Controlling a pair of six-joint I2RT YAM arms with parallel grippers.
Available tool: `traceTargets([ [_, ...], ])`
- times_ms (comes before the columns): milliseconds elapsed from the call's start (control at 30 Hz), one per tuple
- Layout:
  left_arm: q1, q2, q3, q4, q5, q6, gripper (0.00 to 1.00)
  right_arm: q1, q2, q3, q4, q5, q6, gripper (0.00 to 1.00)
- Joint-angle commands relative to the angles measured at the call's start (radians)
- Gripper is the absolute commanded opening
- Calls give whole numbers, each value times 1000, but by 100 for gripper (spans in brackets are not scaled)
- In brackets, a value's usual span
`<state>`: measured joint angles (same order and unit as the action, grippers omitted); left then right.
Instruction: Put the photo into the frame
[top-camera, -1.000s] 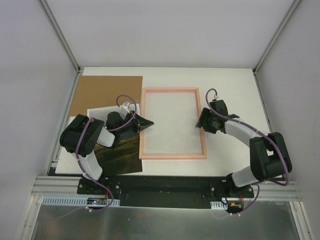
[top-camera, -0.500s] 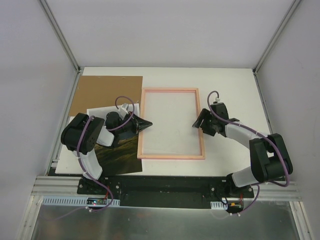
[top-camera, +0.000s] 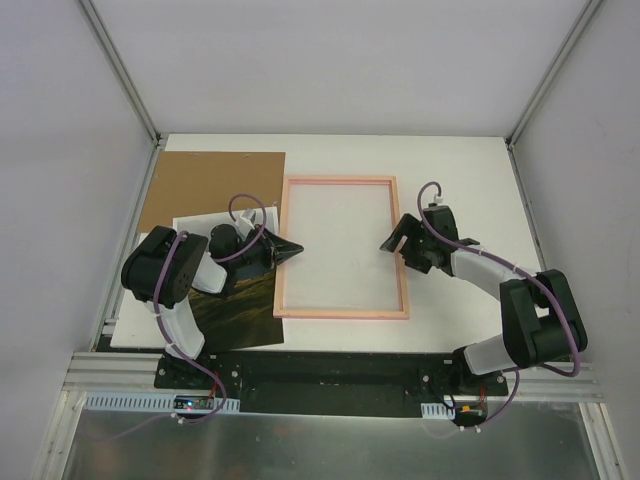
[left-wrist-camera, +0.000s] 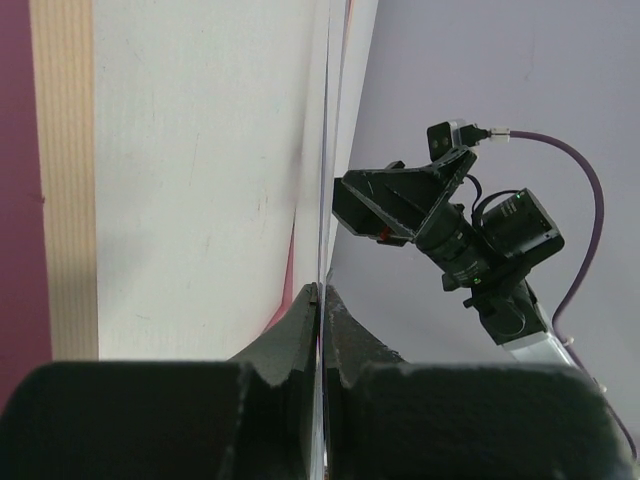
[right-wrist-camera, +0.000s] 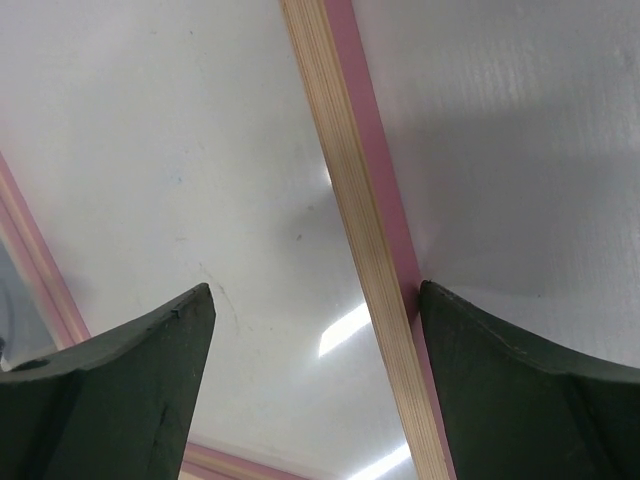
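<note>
While astride frame (top-camera: 340, 180), right end effector (top-camera: 393, 238) agape.

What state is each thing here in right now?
Salmon-pink wooden picture frame: flat on the table, no photo inside.
Glossy mountain landscape photo: picture side up, left of frame, partly under left arm.
Brown cardboard board: lying flat.
Left gripper: shut.
Right gripper: open, astride frame's right rail.

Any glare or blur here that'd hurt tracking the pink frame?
Right wrist: bright glare streaks on the clear pane of the thin salmon-pink wooden frame. Left wrist: own fingers dark and blurred up close. Top external: even light, no strong glare.
</note>
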<state>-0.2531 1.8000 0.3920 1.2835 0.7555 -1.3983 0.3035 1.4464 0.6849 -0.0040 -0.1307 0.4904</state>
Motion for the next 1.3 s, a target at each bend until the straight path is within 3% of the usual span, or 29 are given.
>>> traceTargets([
  [0, 6, -7, -7, 395, 44, -33, 0, 5, -21, 22, 41, -41, 43, 86],
  [333, 8, -37, -4, 398, 61, -30, 0, 6, -23, 31, 56, -67, 88, 98],
  [1267, 8, -117, 22, 398, 90, -62, 0, 6, -11, 53, 61, -81, 105, 100],
])
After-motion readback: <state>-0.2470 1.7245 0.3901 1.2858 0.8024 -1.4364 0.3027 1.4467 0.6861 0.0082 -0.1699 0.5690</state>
